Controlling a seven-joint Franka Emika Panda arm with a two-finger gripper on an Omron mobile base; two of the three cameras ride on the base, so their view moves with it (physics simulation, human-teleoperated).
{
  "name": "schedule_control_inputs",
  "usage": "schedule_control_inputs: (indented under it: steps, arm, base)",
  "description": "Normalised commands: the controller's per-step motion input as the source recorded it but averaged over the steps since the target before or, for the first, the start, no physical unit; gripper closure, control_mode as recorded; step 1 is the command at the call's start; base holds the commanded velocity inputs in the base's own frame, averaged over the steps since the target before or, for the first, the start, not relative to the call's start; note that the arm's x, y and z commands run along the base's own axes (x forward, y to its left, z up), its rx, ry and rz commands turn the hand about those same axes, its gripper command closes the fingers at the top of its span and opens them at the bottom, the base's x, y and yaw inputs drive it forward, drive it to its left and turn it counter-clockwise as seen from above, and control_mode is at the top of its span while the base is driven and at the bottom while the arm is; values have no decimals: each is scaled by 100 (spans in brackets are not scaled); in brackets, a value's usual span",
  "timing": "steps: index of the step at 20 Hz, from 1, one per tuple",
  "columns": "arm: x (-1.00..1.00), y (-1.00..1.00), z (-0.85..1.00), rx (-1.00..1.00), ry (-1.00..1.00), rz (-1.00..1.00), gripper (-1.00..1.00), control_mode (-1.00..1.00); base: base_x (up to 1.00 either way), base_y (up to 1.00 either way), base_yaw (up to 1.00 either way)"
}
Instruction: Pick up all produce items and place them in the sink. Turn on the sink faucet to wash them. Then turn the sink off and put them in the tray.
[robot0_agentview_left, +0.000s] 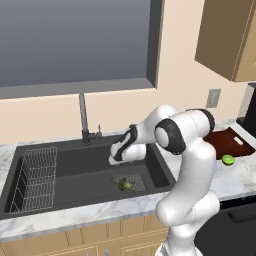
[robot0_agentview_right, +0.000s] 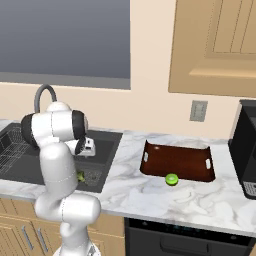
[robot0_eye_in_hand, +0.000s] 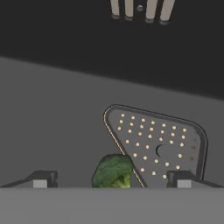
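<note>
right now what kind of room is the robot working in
A home kitchen, rendered: a black sink with a tall faucet set in a marble counter, wood cabinets above, and broccoli in the basin.

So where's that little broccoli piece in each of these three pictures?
Left base view: the broccoli floret lies on the sink floor, at the drain's left edge.
Right base view: a green sliver beside the arm, in the basin.
Hand view: bottom centre, between the open gripper tips.
Shared landmark: the triangular mesh drain.
</note>
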Motion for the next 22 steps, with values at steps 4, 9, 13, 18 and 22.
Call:
schedule_control_inputs:
  steps: [4,9,13,18,22]
  arm:
    - [-4,-24,46,1,1,-6,-100,-100]
    - [-14,-20,48,0,1,-7,-100,-100]
    - [-28,-22,59,0,0,-7,-100,-100]
    - [-31,-13,52,0,1,-10,-100,-100]
    - [-34,-16,36,0,0,-10,-100,-100]
  base:
    - [0,0,0]
    - [0,0,0]
    - [0,0,0]
    - [0,0,0]
    - [0,0,0]
